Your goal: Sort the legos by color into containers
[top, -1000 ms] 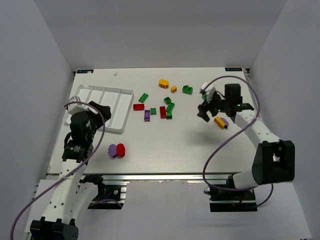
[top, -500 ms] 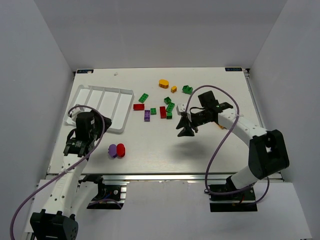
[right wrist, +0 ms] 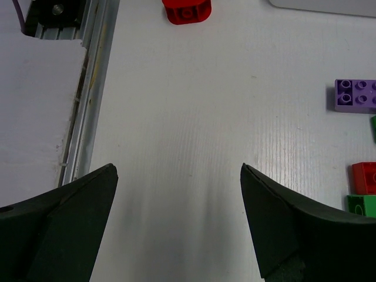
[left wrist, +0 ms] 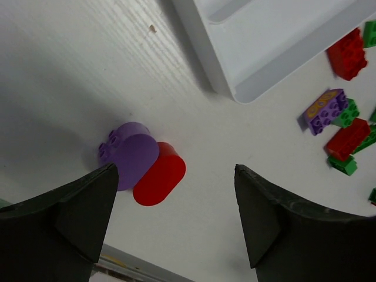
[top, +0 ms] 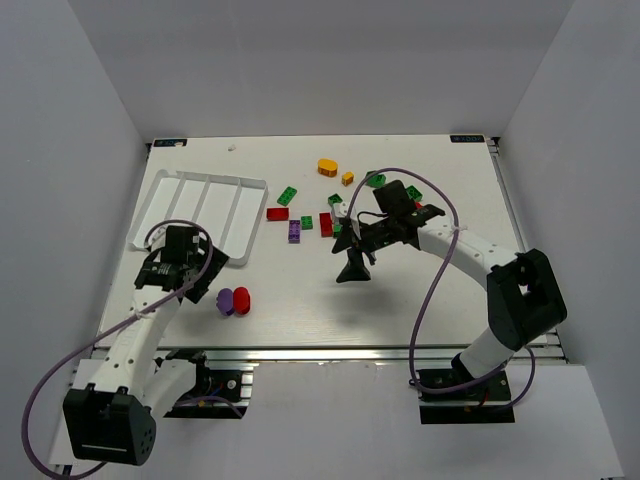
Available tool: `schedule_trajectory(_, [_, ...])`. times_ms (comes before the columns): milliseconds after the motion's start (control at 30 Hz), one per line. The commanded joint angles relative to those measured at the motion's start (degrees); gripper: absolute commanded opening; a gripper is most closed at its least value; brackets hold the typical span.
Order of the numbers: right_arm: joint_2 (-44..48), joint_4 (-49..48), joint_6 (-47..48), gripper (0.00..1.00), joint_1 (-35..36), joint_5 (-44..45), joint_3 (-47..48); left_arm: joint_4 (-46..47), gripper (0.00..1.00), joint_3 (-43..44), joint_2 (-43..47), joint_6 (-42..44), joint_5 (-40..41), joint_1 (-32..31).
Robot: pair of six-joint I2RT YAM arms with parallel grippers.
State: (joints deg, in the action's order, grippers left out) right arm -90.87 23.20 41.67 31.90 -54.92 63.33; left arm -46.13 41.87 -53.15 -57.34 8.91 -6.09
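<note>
Right claw swung left; left claw advanced toward purple lego.

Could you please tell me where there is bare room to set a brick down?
Bare table lies between the purple-red pair and the right gripper, along the near edge. The tray compartments are empty too. It is crowded right of the tray, where the brick cluster sits.
</note>
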Motion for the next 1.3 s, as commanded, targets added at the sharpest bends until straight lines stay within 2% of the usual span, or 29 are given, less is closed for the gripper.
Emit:
schedule_trajectory(0, [-0.4, -2.3, -2.4, 0.89, 0.1, 0.8, 1.8, -3.5, 0.90, -1.2, -3.0, -3.6, -1.3, 0.1])
schedule_trajectory(100, [-0.4, -2.3, -2.3, 0.89, 0.1, 1.6, 1.5, -4.5, 0.91, -2.0, -4.0, -5.1, -1.0, 0.1])
schedule_trajectory(267, [-0.5, -2.5, -2.5, 0.89, 0.1, 1.9, 0.8, -4.5, 0.94, -5.3, -4.2, -12.7, -2.6, 0.1])
schedule_trajectory(533, [-0.9, -2.7, -2.0, 0.90, 0.1, 2.5, 0.5, -0.9, 0.96, -7.8, -10.2, -22.2, -5.0, 0.1])
schedule_trajectory(967, [-1.1, -2.9, -1.8, 0.89, 0.1, 3.2, 0.0, 0.5, 0.95, -6.4, -16.4, -27.9, -2.1, 0.2])
schedule_trajectory(1200, [-0.8, -2.8, -1.9, 0.89, 0.0, 3.6, -0.6, 0.2, 0.85, -7.6, -17.2, -29.0, -2.1, 0.1])
schedule_trajectory(1267, [-0.9, -2.8, -2.0, 0.89, 0.0, 3.6, -0.6, 0.4, 0.78, -8.0, -17.1, -29.0, -2.1, 0.1])
